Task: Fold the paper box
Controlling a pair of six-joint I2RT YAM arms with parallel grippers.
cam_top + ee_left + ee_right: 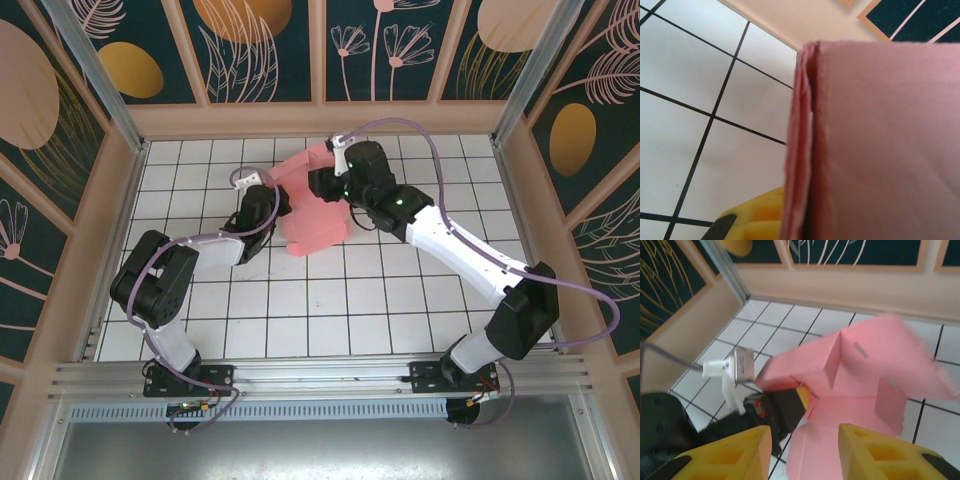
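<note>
White tiled table [400, 320], creased salmon-pink paper box [318, 215], left gripper [801, 394] pinching it

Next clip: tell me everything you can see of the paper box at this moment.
The paper box is salmon-pink thin card, a die-cut sheet with creases, slits and flaps, only partly folded, its panels bent up at differing angles. It sits toward the back of the table. The left end effector is shut on a doubled-over edge. The right end effector stands open with nothing between its yellow fingers.
</note>
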